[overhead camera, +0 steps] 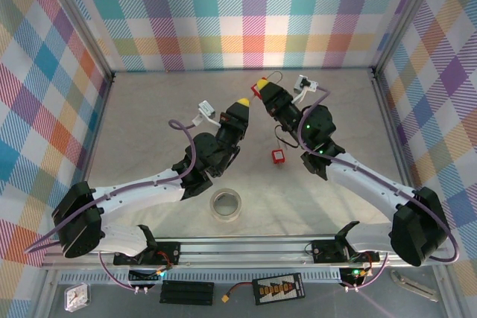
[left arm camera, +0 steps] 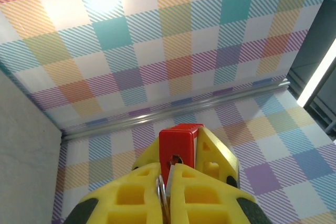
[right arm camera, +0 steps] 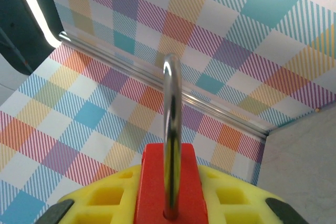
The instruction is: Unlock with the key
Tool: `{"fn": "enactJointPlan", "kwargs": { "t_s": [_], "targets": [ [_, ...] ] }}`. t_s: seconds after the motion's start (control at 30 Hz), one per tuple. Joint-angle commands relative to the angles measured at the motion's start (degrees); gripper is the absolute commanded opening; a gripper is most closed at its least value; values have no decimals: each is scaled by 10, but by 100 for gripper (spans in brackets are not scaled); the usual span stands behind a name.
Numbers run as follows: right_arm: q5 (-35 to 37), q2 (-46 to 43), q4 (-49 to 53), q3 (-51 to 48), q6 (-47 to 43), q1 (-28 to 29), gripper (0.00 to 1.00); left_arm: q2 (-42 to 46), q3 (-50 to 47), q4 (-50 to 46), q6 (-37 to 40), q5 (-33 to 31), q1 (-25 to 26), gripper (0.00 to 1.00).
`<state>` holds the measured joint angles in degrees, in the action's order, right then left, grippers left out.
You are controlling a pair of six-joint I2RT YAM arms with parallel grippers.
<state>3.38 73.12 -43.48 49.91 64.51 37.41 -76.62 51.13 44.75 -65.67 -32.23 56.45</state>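
Note:
My right gripper is raised over the far middle of the table, shut on a red padlock. In the right wrist view the padlock's body sits between the yellow fingers, and its silver shackle stands up and closed. My left gripper faces it from the left, shut on a silver key with a key ring behind the blade. In the left wrist view the key's tip sits at the keyhole in the padlock's red end face. How deep it has gone in is hidden.
A second small red padlock lies on the table, nearer the front than the right gripper's fingers. A roll of clear tape lies on the table near the front edge. Checked walls close the table in on three sides.

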Motion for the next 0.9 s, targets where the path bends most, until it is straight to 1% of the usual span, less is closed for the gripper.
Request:
{"fn": "enactJointPlan", "kwargs": {
  "t_s": [0.0,0.2,0.43,0.5,0.6,0.67,0.8,0.87],
  "targets": [
    [-40,14,-50,3,11,10,0,-21,23,86,-7,25,-7,0],
    [-60,28,-48,23,-9,20,0,-69,44,128,-29,57,-6,0],
    [-109,18,-31,20,-67,24,0,-62,41,129,-44,93,-27,0],
    [-133,24,-53,16,-75,24,0,-74,46,144,-66,115,-31,0],
    [-170,32,-55,25,-84,24,0,-92,49,171,-93,136,-34,0],
    [-195,38,-55,32,-94,24,0,-94,49,178,-98,144,-34,0],
    [-243,44,-40,41,-131,23,0,-88,48,186,-107,162,-37,0],
    [-254,38,-9,46,-160,23,0,-77,46,175,-106,168,-39,0]
  ]
}}
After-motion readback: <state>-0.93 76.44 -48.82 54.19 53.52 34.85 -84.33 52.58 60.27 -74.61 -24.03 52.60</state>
